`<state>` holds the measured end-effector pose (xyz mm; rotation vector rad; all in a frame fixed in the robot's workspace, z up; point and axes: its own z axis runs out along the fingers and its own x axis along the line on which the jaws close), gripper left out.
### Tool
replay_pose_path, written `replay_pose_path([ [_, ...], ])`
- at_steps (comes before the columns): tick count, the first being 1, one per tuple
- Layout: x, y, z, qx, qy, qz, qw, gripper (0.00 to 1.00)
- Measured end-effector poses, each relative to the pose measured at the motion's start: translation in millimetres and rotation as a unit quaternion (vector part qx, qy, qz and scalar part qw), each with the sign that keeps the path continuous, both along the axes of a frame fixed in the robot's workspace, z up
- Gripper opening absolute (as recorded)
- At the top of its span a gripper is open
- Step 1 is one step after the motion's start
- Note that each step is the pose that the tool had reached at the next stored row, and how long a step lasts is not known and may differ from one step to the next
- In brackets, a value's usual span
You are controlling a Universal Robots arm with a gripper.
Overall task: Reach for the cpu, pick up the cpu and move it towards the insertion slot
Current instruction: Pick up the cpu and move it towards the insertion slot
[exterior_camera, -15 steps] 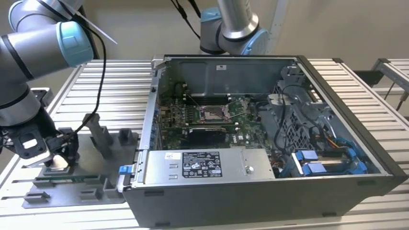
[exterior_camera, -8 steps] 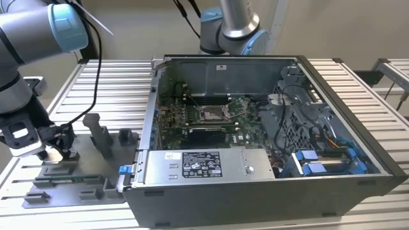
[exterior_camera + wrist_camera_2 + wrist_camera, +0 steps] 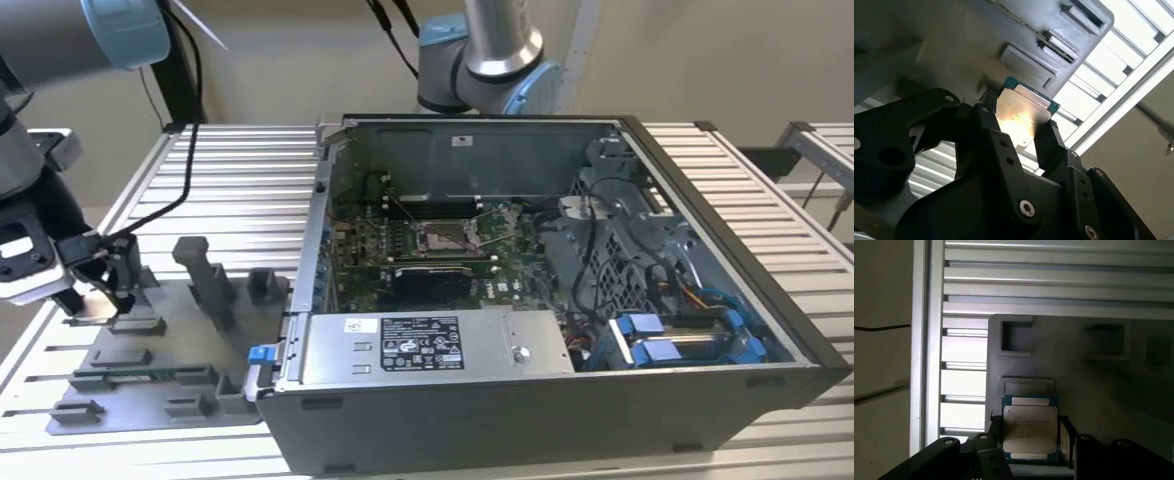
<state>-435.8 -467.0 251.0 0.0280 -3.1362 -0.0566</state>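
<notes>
My gripper hangs over the grey tray at the exterior view's left, shut on the cpu. In both wrist views the cpu is a flat square chip with a pale metal face, pinched at two opposite edges between the black fingers. It hangs several centimetres above the tray, clear of it. The insertion slot, a shiny square socket, lies on the motherboard inside the open computer case, well to the exterior view's right of the gripper.
The open computer case takes up the table's middle, with a silver power supply along its near side. The tray also carries upright dark posts and a thin green memory stick. A second arm's base stands behind the case.
</notes>
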Motion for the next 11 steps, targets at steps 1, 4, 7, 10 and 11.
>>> replay_pose_path([
  [1, 0.0, 0.0, 3.3, -0.0001, 0.0001, 0.0, 1.0, 0.0],
  [4, 0.0, 0.1, 11.1, -0.0001, 0.0001, 0.0, 1.0, 0.0],
  [7, 0.0, 0.1, 18.4, -0.0002, 0.0002, 0.0, 1.0, 0.0],
  [10, 0.0, 0.1, 30.5, -0.0001, 0.0001, 0.0, 1.0, 0.0],
  [11, 0.0, 0.1, 35.0, -0.0001, 0.0002, 0.0, 1.0, 0.0],
])
